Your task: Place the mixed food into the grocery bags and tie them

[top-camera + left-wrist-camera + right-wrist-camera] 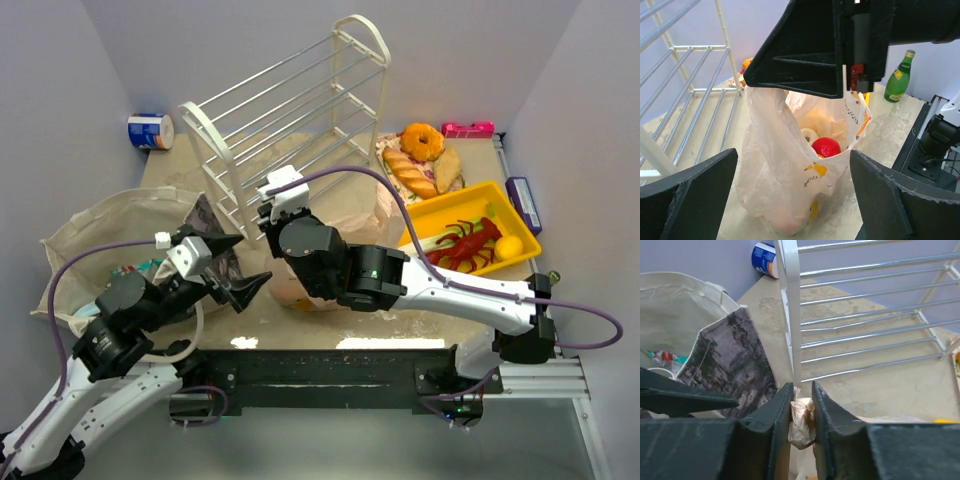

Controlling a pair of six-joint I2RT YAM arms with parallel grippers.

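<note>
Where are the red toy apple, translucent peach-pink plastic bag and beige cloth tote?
red toy apple (826,147): left wrist view, rounded top.
translucent peach-pink plastic bag (775,165): left wrist view, front wall.
beige cloth tote (92,225): top external view, back wall.

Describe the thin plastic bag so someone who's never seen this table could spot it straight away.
Find the white wire rack mid-table. Just in front of it stands the plastic bag, its bunched top pinched in the right hand. Unlike the beige cloth tote to the left, it is translucent peach-pink, with a red toy fruit showing inside.
</note>
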